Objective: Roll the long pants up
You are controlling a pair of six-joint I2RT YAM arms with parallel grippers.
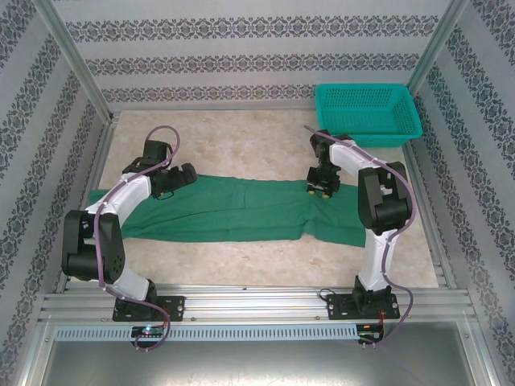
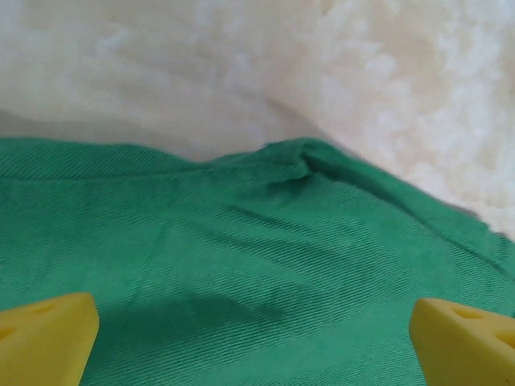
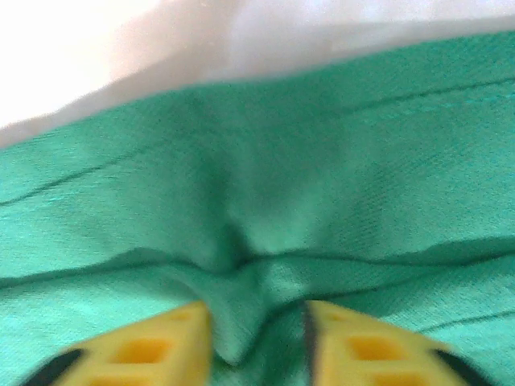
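The long pants lie flat across the middle of the table. They stretch from the left side to the right, with the wider end at the right.

The left gripper is over the far edge of the cloth near its left end. In the left wrist view its two yellow fingertips sit wide apart at the bottom corners, so the jaws are spread with nothing between them. I cannot tell whether they touch the cloth. Ahead of them is smooth green cloth, then a small raised fold at the cloth's edge, then pale marbled tabletop.

The right gripper is down on the far edge of the pants near the right end. In the right wrist view its yellow fingers are close together with a ridge of green cloth lying loose between them (creases run out from the ridge to both sides), but it is partly open and not clamped on the pants.

A teal mesh basket stands at the far right corner of the table, apart from the pants.
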